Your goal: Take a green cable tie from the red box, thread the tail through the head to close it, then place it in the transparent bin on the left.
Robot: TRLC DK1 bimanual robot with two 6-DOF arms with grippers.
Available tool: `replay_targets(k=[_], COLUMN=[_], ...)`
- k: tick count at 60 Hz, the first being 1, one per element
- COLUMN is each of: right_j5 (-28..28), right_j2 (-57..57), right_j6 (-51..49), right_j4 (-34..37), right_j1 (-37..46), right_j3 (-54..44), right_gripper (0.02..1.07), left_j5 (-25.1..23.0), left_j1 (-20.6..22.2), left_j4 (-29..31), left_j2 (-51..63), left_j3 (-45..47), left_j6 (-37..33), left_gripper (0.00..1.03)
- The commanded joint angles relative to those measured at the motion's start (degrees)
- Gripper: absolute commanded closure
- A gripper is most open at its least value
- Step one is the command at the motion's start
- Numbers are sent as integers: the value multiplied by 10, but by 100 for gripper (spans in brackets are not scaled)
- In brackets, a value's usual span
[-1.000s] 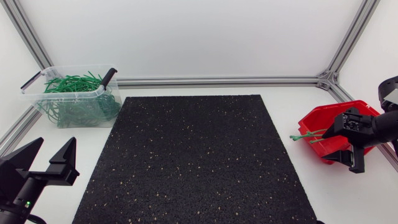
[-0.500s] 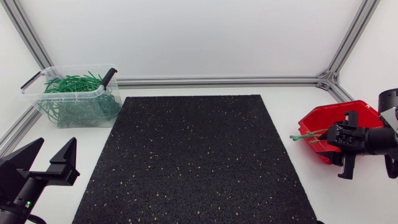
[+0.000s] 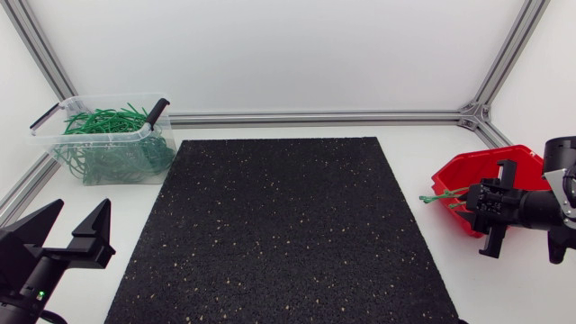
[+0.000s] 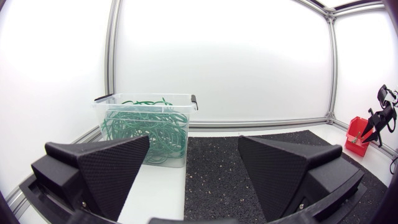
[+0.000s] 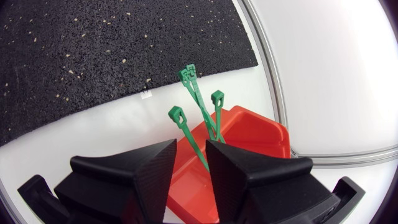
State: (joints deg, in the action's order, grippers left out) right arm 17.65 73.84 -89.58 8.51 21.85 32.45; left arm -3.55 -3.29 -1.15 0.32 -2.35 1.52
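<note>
Several green cable ties (image 5: 202,112) poke out over the rim of the red box (image 5: 255,140) at the bench's right edge. One tie (image 5: 188,138) runs down into the narrow gap of the right gripper (image 5: 191,155); whether it is truly pinched I cannot tell. It is best to clamp only that strand, low on its stem, then lift slowly so the crossing neighbours slip off. The left gripper (image 4: 193,168) rests wide open on the transparent bin (image 3: 90,135) side, free to take the head.

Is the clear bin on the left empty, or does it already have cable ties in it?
Not empty: the transparent bin holds a tangled heap of green cable ties, filling much of it.
</note>
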Motion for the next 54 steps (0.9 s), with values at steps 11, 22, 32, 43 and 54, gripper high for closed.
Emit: replay_targets(k=[11, 22, 32, 43, 54], right_j5=[-14, -31, -34, -28, -19], right_j2=[-5, -12, -39, -92, -108], right_j6=[12, 19, 23, 34, 33], right_j4=[-35, -64, -59, 4, 32], right_j1=[-2, -8, -9, -11, -15], right_j3=[-27, -37, -38, -14, -10], right_gripper=[89, 101, 101, 101, 101], left_j5=[3, 3, 3, 3, 4], left_j1=[2, 2, 2, 2, 0], left_j4=[12, 13, 12, 13, 14], left_j2=[6, 6, 6, 6, 6], left_j3=[23, 23, 23, 23, 23], left_j6=[7, 7, 7, 7, 7], left_gripper=[4, 4, 4, 4, 4])
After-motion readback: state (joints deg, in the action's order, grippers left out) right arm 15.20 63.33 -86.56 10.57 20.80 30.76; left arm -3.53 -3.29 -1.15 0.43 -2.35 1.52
